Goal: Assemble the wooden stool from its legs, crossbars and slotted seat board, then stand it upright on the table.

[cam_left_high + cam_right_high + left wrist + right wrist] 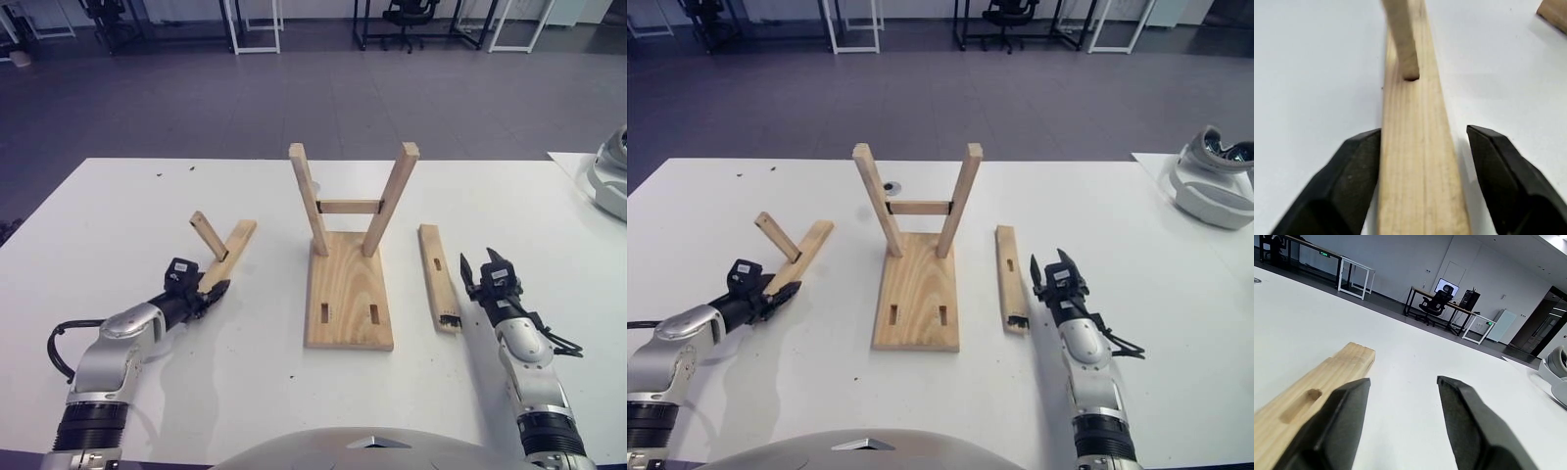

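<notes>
Seat (349, 304): lies flat at mid-tabletop (118, 225), two open slots near its front edge.
Upright legs (309, 201): two stand in the seat's far end, splaying apart toward the top, joined by a crossbar (350, 207).
Left leg (231, 253): lies flat to the left of the seat, a second crossbar (207, 235) poking up from its slot.
Left tool (219, 288): open, fingers straddling that leg's near end.
Right leg (438, 277): lies flat to the right of the seat, slot facing up.
Right tool (480, 260): open, holding nothing, just beside that leg's middle.
Headset (609, 176): far right, well apart from the wooden parts.
</notes>
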